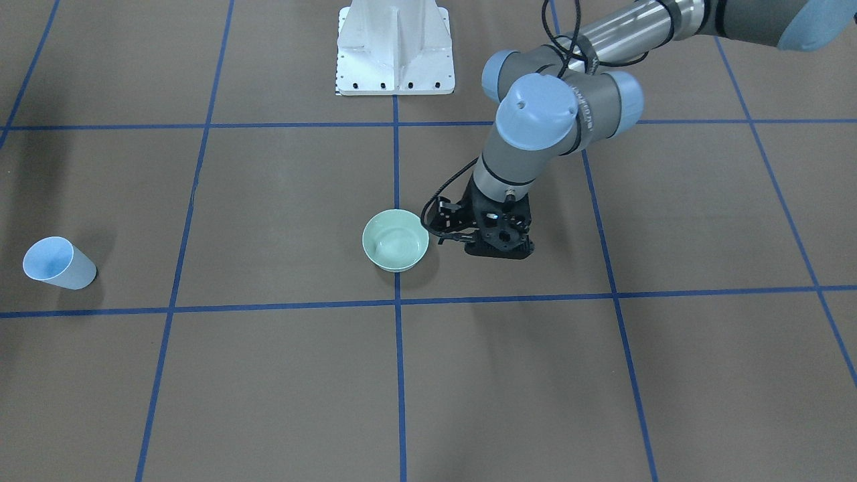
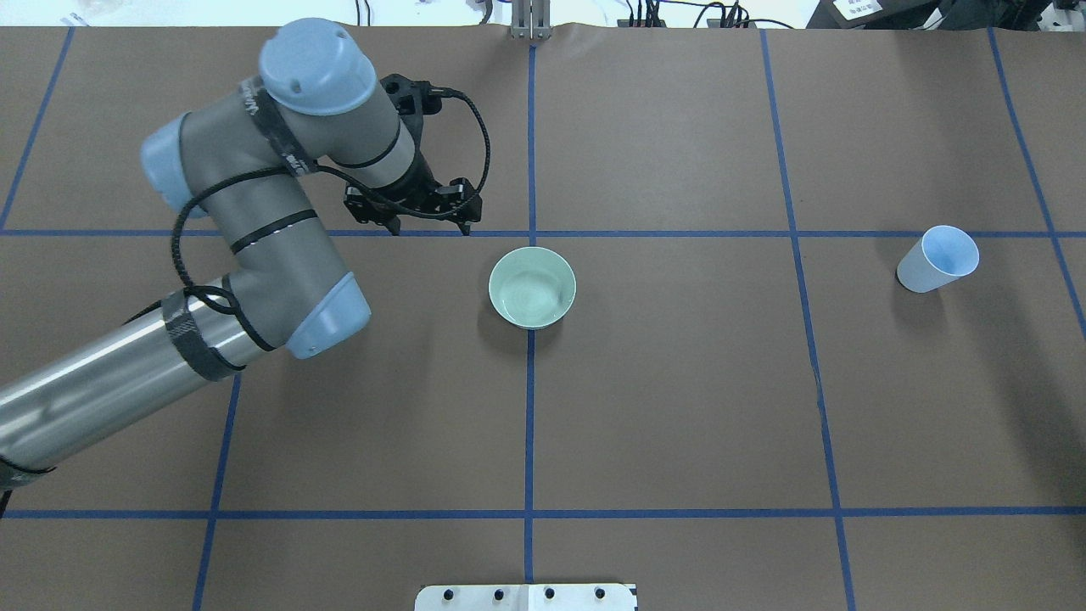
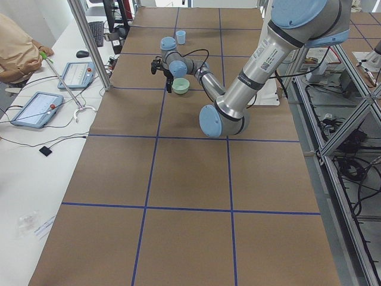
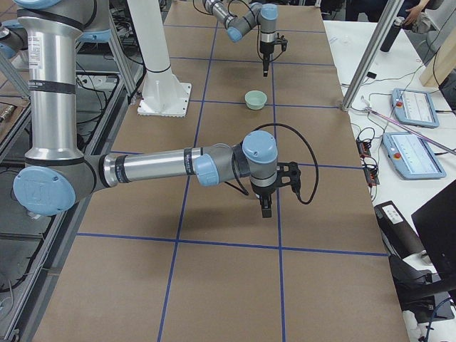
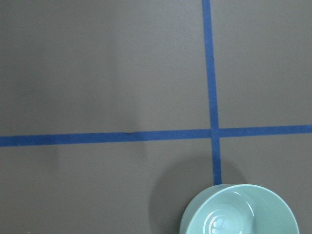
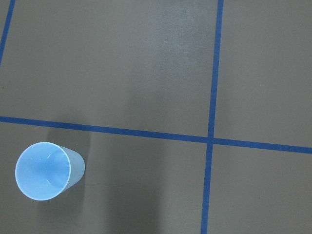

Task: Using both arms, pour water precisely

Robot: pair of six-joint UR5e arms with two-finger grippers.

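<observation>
Two vessels: glossy green bowl point(image 2: 499, 278) holding rippled water point(image 2: 533, 295), tapered blue cup point(image 2: 919, 274).

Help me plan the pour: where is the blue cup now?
In the overhead view the blue cup stands upright on the robot's right, well apart from the central green bowl.

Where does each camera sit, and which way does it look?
Front: across the table, facing the robot, steeply down; left arm shows.
Overhead: behind the robot, looking forward and down; left arm shows.
Left side: table's end, looking along it; left arm near.
Right side: other end; right arm near, left arm far.
Left wrist: down at the bowl; no arm.
Right wrist: down at the cup; no arm.
Front and overhead share bowl and cup.
</observation>
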